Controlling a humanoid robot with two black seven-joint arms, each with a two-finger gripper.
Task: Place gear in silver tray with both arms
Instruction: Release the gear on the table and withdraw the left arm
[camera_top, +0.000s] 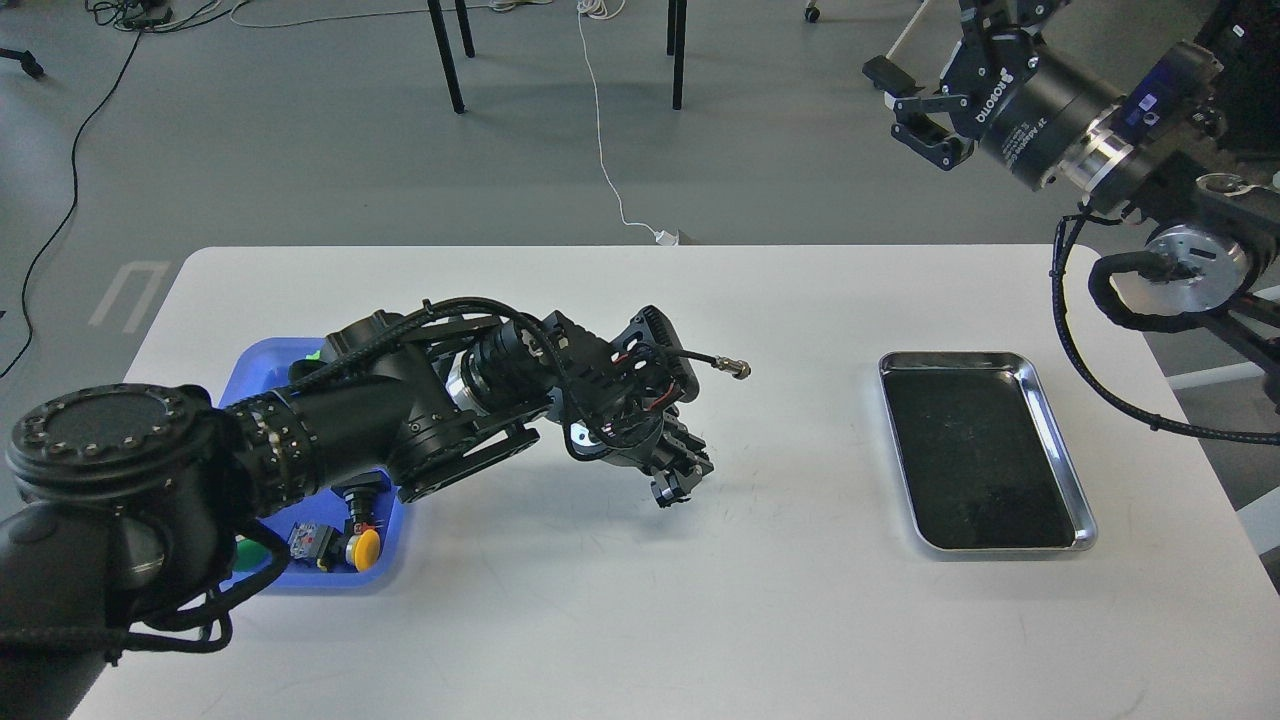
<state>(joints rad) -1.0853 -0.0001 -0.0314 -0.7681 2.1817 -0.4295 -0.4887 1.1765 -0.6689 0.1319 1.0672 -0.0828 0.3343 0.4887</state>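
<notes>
Shiny silver tray (1062, 445), black floor, on smooth white table (640, 600) — blue tray (262, 362) at my left. Right gripper (915, 105) jaws spread; left gripper (680, 482) jaws unclear. Grey floor (300, 130), cables.

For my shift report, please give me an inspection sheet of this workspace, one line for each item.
Surface: white table, bare between the two trays.
Job's things: silver tray on the right side, dark floor empty; no gear can be told apart.
Clutter: blue tray on the left, holding small parts, one with a yellow cap; partly hidden by the left arm.
Grippers: left gripper low over the table, pointing down, fingers too dark to judge; right gripper raised beyond the far edge, open, empty.
Cables: white cable and black cables on the floor.
Surroundings: grey floor, black furniture legs.
</notes>
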